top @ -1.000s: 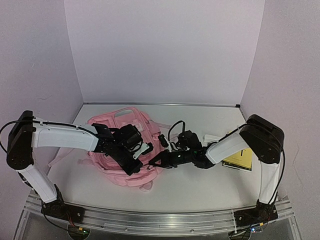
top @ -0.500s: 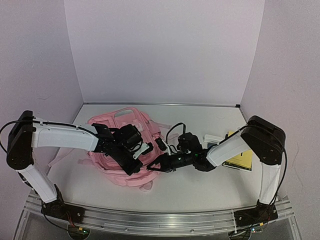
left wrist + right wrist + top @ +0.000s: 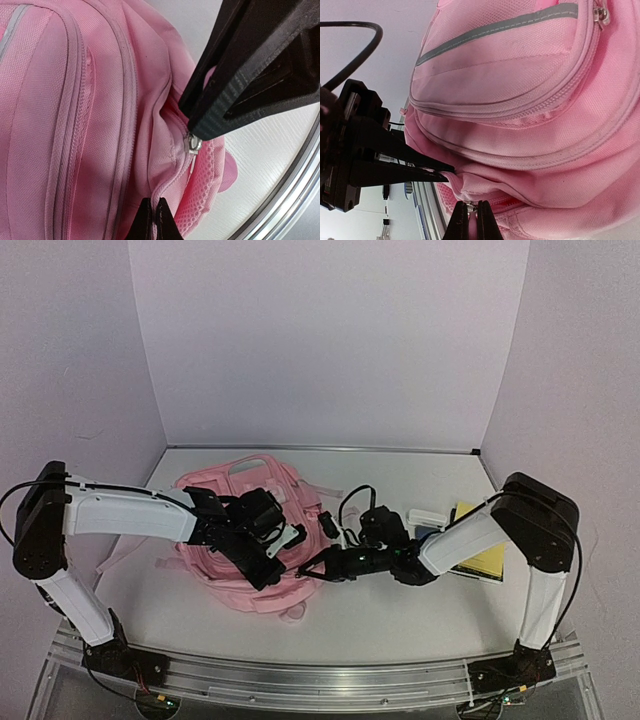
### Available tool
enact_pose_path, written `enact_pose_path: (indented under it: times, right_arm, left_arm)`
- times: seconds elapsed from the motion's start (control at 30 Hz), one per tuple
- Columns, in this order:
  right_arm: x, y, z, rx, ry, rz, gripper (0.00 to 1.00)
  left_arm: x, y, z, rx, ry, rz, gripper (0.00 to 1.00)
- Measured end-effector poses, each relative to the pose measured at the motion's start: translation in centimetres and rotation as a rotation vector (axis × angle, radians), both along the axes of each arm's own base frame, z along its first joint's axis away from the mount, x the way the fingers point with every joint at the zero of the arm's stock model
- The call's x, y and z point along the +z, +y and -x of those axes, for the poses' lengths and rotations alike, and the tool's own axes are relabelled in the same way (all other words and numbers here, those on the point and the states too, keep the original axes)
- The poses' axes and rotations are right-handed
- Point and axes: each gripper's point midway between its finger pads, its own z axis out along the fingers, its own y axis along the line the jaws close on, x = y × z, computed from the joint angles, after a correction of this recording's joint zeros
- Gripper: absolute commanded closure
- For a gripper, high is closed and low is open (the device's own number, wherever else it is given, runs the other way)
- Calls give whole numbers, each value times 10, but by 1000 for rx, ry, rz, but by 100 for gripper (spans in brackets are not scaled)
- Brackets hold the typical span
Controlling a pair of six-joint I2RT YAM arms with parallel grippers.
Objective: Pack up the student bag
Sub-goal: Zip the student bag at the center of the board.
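Note:
The student bag (image 3: 218, 487) lies flat left of the table's middle, a pink backpack with grey trim and several zip lines (image 3: 520, 90). My left gripper (image 3: 270, 570) is shut on a fold of pink fabric beside the side zip (image 3: 152, 220). In the right wrist view its black fingers (image 3: 395, 167) come in from the left and pinch that fold. My right gripper (image 3: 312, 570) meets it from the right, shut on the silver zip pull (image 3: 471, 204). The left wrist view shows that pull (image 3: 192, 145) under the right gripper's tip (image 3: 200, 132), above pink mesh (image 3: 200, 195).
A yellow booklet (image 3: 478, 558) lies at the right under the right forearm, with a small white block (image 3: 425, 516) behind it. A black part of my right gripper sits by the bag's right side. An aluminium rail (image 3: 320, 680) runs along the near edge.
My right gripper has slid slightly right at the bag's near edge and its jaws have shut on the zip pull. The left arm holds the same fold, unmoved.

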Motion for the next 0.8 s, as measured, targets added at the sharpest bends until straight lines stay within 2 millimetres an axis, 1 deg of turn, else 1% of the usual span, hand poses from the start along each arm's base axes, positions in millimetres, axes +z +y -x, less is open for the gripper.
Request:
enact_pose_path:
  times: [0.13, 0.3, 0.4, 0.57, 0.8]
  right_arm:
    - [12, -11, -4, -79, -62, 14, 100]
    - [29, -27, -16, -189, -157, 42, 100]
    - [39, -33, -25, -248, -208, 58, 100]
    - [47, -38, -33, -307, -252, 65, 100]
    - [57, -48, -41, -376, -276, 63, 100]
  left_arm:
    - [6, -5, -3, 0, -19, 31, 100]
    - [25, -14, -9, 1, -64, 98, 100]
    - [37, -15, -13, 10, -92, 128, 100]
    - [49, -12, -17, 25, -122, 166, 100]
    - [57, -13, -21, 34, -141, 195, 100]
